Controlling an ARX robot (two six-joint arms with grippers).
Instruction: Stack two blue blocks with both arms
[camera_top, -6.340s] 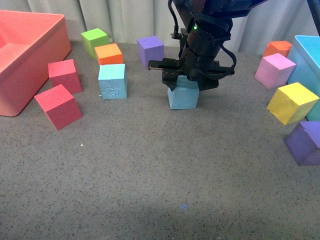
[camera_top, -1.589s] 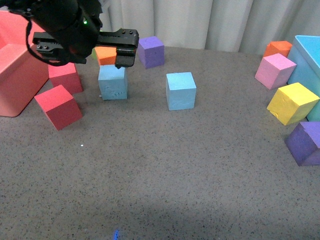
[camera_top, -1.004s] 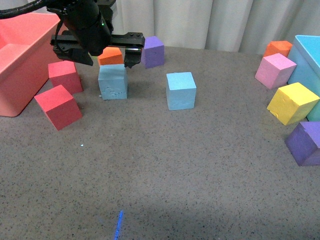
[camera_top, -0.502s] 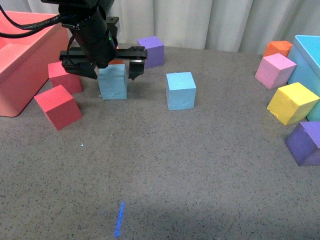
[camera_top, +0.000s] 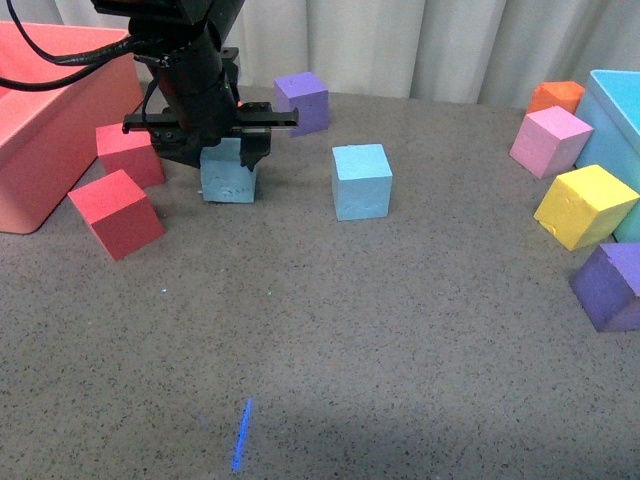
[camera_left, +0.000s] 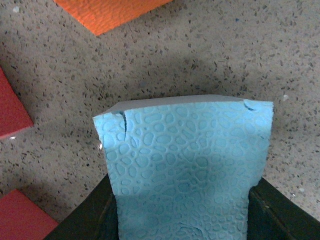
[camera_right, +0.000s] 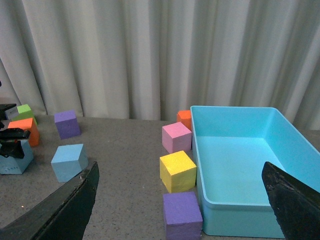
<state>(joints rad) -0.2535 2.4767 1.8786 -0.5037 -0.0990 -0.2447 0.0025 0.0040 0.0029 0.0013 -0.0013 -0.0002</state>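
Observation:
My left gripper (camera_top: 222, 152) is down over the scuffed blue block (camera_top: 229, 178) on the table and is shut on it. In the left wrist view this blue block (camera_left: 185, 165) fills the space between the black fingers (camera_left: 80, 222). The second blue block (camera_top: 361, 180) stands free on the table to the right of it; it also shows in the right wrist view (camera_right: 69, 161). My right gripper (camera_right: 180, 200) is out of the front view, open and empty, held high and looking across the table.
A red bin (camera_top: 40, 110) stands at far left with two red cubes (camera_top: 116, 212) beside it. A purple cube (camera_top: 302, 102) is behind. Pink (camera_top: 549, 140), yellow (camera_top: 584, 205), purple (camera_top: 610, 285) and orange (camera_top: 555, 97) cubes flank the light-blue bin (camera_top: 618, 110) at right.
My left arm has come in from the left and lowered over the scuffed blue block, and its fingers have closed on it. The right arm left the other blue block earlier.

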